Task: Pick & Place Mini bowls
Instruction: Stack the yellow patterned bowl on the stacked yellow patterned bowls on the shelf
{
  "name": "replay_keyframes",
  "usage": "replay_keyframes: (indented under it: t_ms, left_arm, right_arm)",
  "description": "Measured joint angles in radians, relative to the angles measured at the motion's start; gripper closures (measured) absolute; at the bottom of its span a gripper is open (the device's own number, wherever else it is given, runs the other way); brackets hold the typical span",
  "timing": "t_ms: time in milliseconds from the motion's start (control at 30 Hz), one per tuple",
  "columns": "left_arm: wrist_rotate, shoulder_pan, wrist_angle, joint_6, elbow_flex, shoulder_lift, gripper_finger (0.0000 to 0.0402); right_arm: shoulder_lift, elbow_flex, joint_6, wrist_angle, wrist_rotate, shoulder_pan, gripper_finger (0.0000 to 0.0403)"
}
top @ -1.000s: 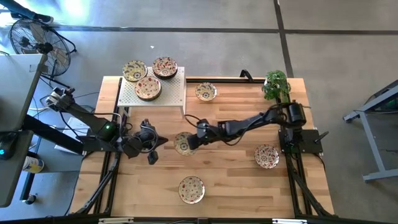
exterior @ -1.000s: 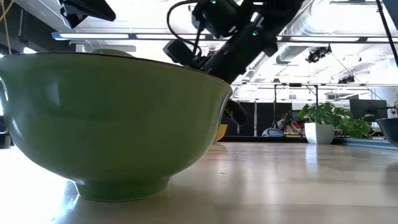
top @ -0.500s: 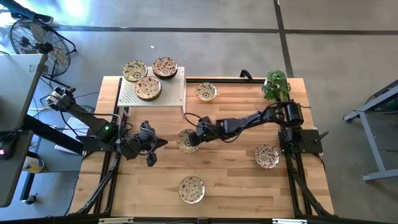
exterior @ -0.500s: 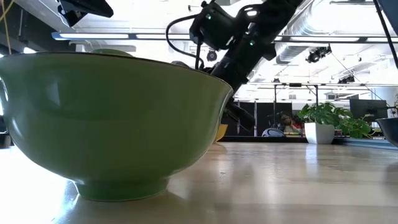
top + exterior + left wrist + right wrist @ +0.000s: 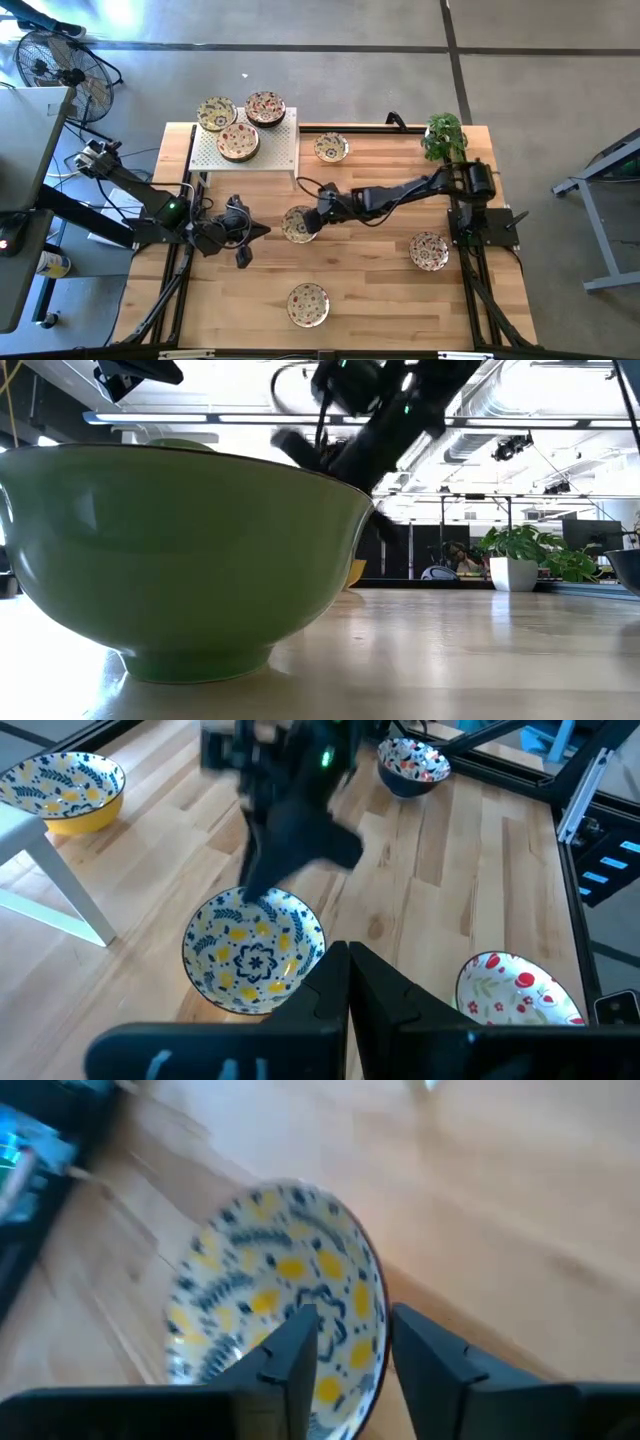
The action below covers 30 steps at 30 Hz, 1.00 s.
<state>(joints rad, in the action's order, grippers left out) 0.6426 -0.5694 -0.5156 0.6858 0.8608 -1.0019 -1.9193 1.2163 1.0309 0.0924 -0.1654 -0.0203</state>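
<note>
Grey concrete floor surrounds a pale wooden bench (image 5: 380, 270), with a fan (image 5: 45, 58) standing off its far left corner and a potted plant (image 5: 444, 135) on its far right corner. At the bench's far left stands a white perforated rack (image 5: 275, 152) carrying three mini bowls (image 5: 240, 124) close together. A fourth bowl (image 5: 331, 148) sits on the wood just right of the rack, a fifth (image 5: 429, 250) near the right arm's base, and a sixth (image 5: 308, 303) toward the near edge. The right arm reaches across the middle of the bench, and the right gripper (image 5: 312, 220) is over the rim of a yellow-and-blue patterned bowl (image 5: 296, 225) lying at mid-bench just in front of the rack. In the right wrist view that bowl (image 5: 285, 1305) lies on the wood, its rim between the two dark fingers (image 5: 295, 1345); they stand parted, and whether they touch the rim cannot be told. The left wrist view shows the same bowl (image 5: 253, 950) resting flat, with the right arm's dark wrist leaning over its far edge and a red-patterned bowl (image 5: 518, 992) beside it. The left gripper (image 5: 240, 232) waits raised at the left side of the bench, its fingers (image 5: 385, 990) pressed together on nothing. From table height, a large green bowl (image 5: 180, 555) fills the foreground.
</note>
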Motion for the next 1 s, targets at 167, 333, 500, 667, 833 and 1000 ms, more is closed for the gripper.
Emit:
replay_keyframes:
  t_ms: [167, 333, 500, 667, 833, 1000]
  left_arm:
    - [0.000, 0.000, 0.001, 0.000, 0.000, 0.000, 0.0402]
    - [-0.007, 0.000, 0.001, 0.000, 0.000, -0.009, 0.0402]
    - [-0.009, 0.000, 0.000, 0.000, 0.006, -0.058, 0.0402]
    - [-0.017, 0.030, 0.003, -0.004, 0.051, -0.161, 0.0401]
    - [-0.081, 0.092, -0.008, 0.003, 0.101, -0.245, 0.0389]
    - [-0.165, 0.166, -0.012, -0.018, 0.150, -0.326, 0.0348]
  right_arm:
    - [0.106, 0.000, -0.179, 0.015, -0.081, -0.025, 0.0267]
    - [0.224, -0.023, -0.405, 0.008, -0.109, -0.057, 0.0294]
    - [0.344, -0.189, -0.504, -0.085, -0.105, -0.061, 0.0384]
    - [0.501, -0.439, -0.465, -0.276, -0.072, -0.060, 0.0379]
    - [0.675, -0.611, -0.412, -0.300, -0.066, -0.058, 0.0394]
    - [0.833, -0.717, -0.410, -0.299, -0.039, -0.058, 0.0395]
